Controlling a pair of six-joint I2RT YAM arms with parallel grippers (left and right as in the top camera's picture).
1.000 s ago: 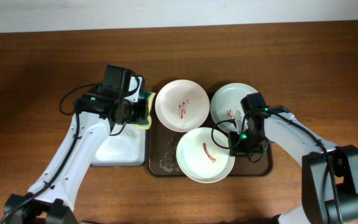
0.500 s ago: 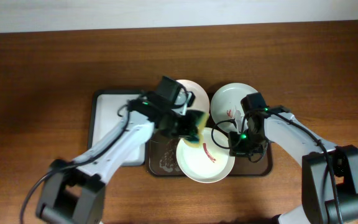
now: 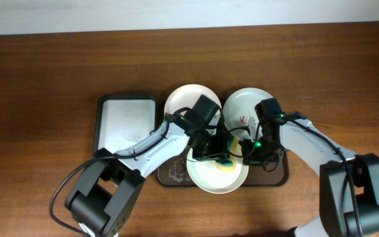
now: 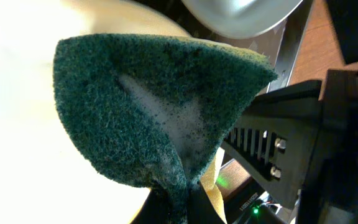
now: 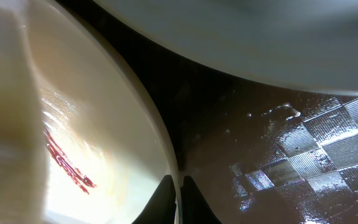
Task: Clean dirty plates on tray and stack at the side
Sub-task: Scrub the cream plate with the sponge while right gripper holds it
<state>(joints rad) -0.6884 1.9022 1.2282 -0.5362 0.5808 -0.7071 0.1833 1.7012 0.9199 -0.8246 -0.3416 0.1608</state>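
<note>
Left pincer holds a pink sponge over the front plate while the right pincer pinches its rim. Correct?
No: the sponge is dark green with a yellow back, not pink; the left wrist view shows it. The rest is right.

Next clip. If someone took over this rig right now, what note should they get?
Left gripper: shut on the sponge, which lies on the front plate.
Right gripper: shut on that plate's rim, apparently steadying it.
All three plates sit on the brown tray: the front plate, back-left plate, back-right plate.
Done: no plate is visibly clean. A red smear shows on the front plate, another on the back-right one. Nothing is stacked.
Left to do: wipe all three plates, then stack them beside the tray.
</note>
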